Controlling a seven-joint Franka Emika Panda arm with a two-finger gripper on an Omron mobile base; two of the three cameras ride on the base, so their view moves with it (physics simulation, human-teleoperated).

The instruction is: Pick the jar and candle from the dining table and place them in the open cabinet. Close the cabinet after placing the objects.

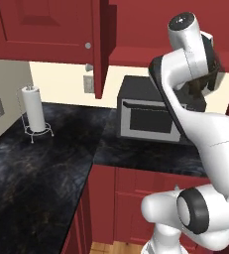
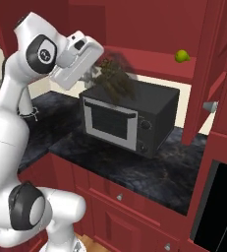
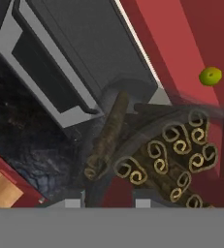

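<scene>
My gripper (image 3: 108, 201) is shut on the jar (image 3: 167, 160), a clear glass jar packed with dark olive-brown curled sticks, tilted over in the grip. In the right base view the jar (image 2: 114, 79) hangs above the microwave, just in front of the cabinet's red inner shelf (image 2: 154, 69). From the left base view the jar (image 1: 201, 87) is mostly hidden behind the arm. The cabinet's door (image 2: 208, 59) stands open on the right. The candle and the dining table are out of view.
A small green fruit (image 2: 182, 56) lies on the cabinet shelf. A dark microwave (image 2: 129, 115) stands on the black stone counter (image 1: 41, 163) directly below. A paper towel holder (image 1: 35, 110) stands at the far left. Another open cabinet door (image 1: 99, 49) hangs left of the arm.
</scene>
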